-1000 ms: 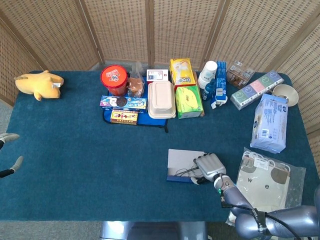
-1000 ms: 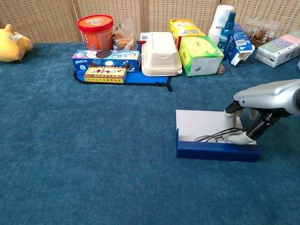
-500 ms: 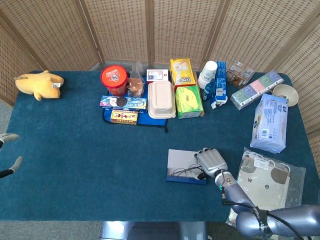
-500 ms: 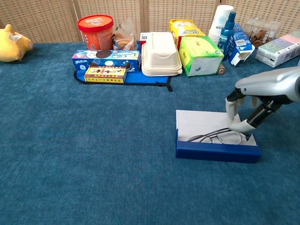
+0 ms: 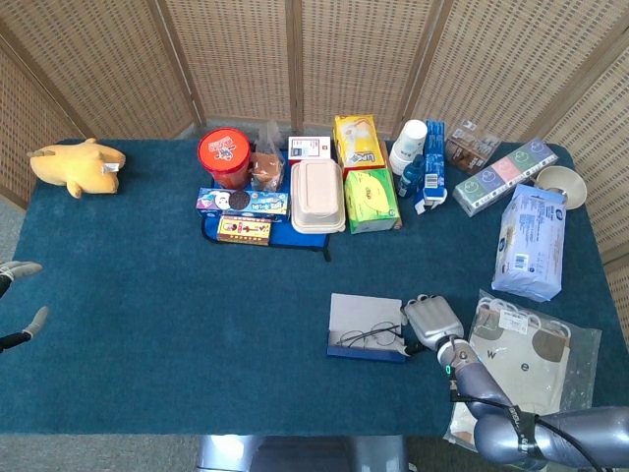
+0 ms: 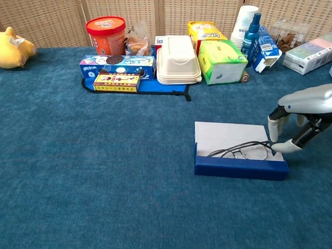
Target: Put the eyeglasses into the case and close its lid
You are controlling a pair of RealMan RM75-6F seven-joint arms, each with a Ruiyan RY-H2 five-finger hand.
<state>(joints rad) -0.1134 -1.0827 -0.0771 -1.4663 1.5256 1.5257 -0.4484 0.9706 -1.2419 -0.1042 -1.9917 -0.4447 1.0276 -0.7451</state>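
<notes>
The eyeglass case [image 5: 365,315] [image 6: 239,169] lies open on the blue cloth, a dark blue tray with its grey lid [image 6: 228,133] flat behind it. The thin-framed eyeglasses [image 5: 368,339] [image 6: 241,151] lie inside the tray, with one end near its right end. My right hand [image 5: 433,323] [image 6: 298,118] hovers just right of the case with its fingers [image 6: 273,126] apart, holding nothing. Only the fingertips of my left hand [image 5: 18,300] show, spread at the far left edge of the head view; the chest view does not show it.
A packaged tote bag [image 5: 521,359] lies just right of my right hand. Along the back stand a red tub [image 5: 224,157], snack boxes [image 5: 242,203], a white clamshell box [image 5: 316,196], a green tissue box [image 5: 371,200] and a bottle [image 5: 410,172]. A yellow plush toy [image 5: 77,165] sits far left.
My right hand has drawn back to the right, to the edge of the case. The eyeglasses still rest in the tray. The left hand has not moved.
</notes>
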